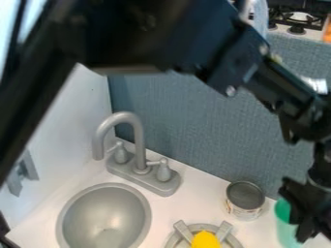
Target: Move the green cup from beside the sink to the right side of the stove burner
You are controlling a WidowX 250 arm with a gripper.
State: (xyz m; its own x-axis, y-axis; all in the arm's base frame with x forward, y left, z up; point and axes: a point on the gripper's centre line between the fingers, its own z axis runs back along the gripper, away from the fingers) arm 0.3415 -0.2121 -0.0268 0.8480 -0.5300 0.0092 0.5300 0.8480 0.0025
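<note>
While judging the jaws by sight, cannot tell whether apart or together. Note cup (284, 229) just left of and partly behind them in view, long axis seemingly upright; log can (243, 212) farther left, yellow piece (205, 240) lower left.

Toy kitchen set. Gray play sink basin (105, 218) sunk in a white countertop (188, 186), molded gray faucet (138, 140) with two knobs behind it. Blue-gray textured backsplash panel (188, 116), white side wall (71, 131). Stove top with black burner grate (304, 18) and dark knobs beyond the panel. Open can (245, 198) on the counter.
</note>
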